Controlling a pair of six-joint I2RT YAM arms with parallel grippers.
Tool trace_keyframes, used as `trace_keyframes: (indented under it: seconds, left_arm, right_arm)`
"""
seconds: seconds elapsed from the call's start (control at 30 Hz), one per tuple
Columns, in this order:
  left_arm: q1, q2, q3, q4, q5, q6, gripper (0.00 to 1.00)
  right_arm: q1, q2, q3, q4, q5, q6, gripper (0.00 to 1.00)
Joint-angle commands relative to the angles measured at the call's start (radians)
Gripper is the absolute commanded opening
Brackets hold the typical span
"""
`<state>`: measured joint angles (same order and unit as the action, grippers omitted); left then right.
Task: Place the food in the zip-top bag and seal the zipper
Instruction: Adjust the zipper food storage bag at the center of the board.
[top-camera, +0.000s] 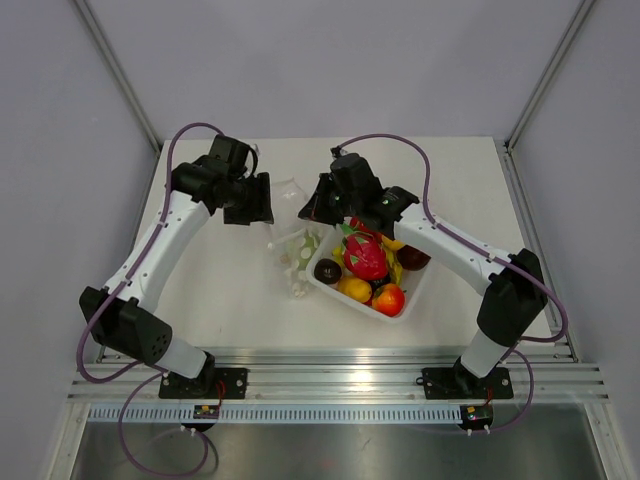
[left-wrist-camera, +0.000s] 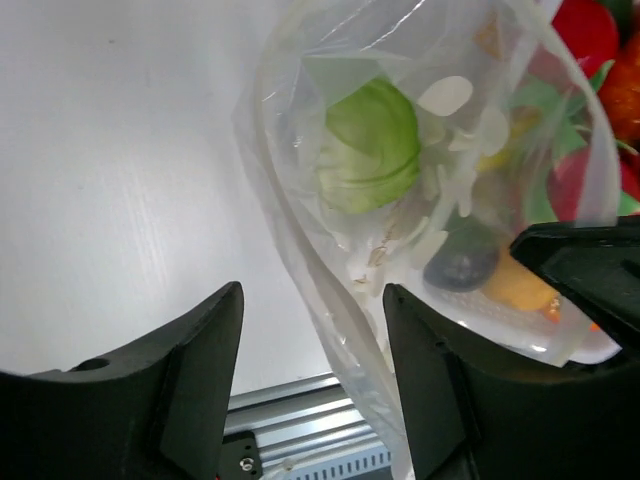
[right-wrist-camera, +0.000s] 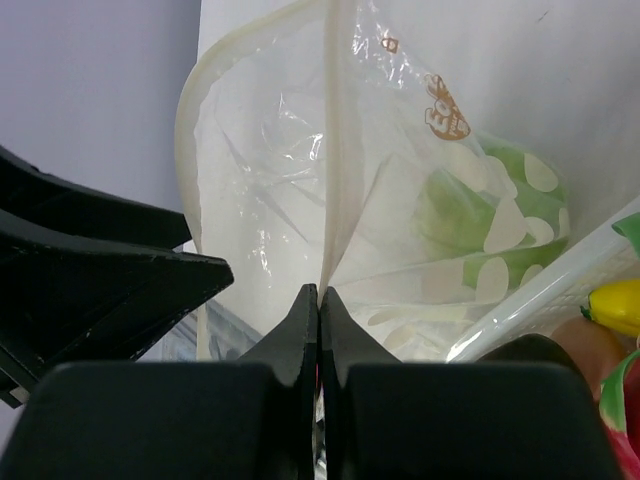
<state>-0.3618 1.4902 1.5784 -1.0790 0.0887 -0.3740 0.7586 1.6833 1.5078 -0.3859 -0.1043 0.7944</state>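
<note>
Zip-top bag (top-camera: 291, 243): thin, crinkly, see-through film. It lies on the worktop (top-camera: 220, 290) between the two grippers, touching the left wall of the tray, with its mouth lifted.
Print on the bag: an orange-brown emblem (right-wrist-camera: 446, 106) with a smaller mark above it, both too small to read. White ovals are scattered over the film.
Zipper (right-wrist-camera: 331, 150): a narrow, cream-clear strip. In the right wrist view it runs straight up from the fingers, and its other side bows out in a loop to the left.
Right gripper (right-wrist-camera: 318, 296): fingers pressed together, clamped on the zipper strip at the bag's mouth.
Left gripper (left-wrist-camera: 312, 296): fingers apart and holding nothing. A fold of the bag lies against the inner side of one finger.
Green food (left-wrist-camera: 371, 146): round, ribbed like a cabbage and matte green, seen through the film and apparently inside the bag.
Tray (top-camera: 408, 306): white, rectangular, smooth plastic, on the worktop right of the bag.
Dragon fruit (top-camera: 365, 256): pink with green scales, the largest piece, in the middle of the tray.
Other food in the tray: glossy small pieces, namely a dark purple one (top-camera: 327, 270), a yellow-orange one (top-camera: 355, 290), a red one (top-camera: 388, 299) and a dark red one (top-camera: 413, 258).
Worktop: flat, white and matte.
</note>
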Motion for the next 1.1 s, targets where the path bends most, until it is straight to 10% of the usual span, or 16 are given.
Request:
trace_keyframes:
  seconds: [0.0,0.27,0.43,0.83,1.07]
  left_arm:
    - [-0.019,-0.028,0.038,-0.067,-0.158,-0.003,0.59]
    - [-0.031,-0.010,0.032,-0.055,-0.170,-0.009,0.34]
    - [-0.031,-0.001,0.058,-0.061,-0.164,0.000,0.00]
    - [0.001,-0.068,0.189,-0.001,0.008,0.041,0.00]
    - [0.003,-0.096,-0.021,0.062,0.031,0.046,0.00]
  right_arm:
    - [0.008,-0.007,0.035,0.056,0.034,0.026,0.00]
    - [0.013,-0.005,0.028,0.055,0.037,0.026,0.00]
    - [0.013,0.000,0.022,0.053,0.040,0.025,0.00]
    - [0.011,0.030,0.126,0.011,0.029,-0.099,0.00]
    - [0.011,0.001,0.008,0.035,0.048,-0.087,0.00]
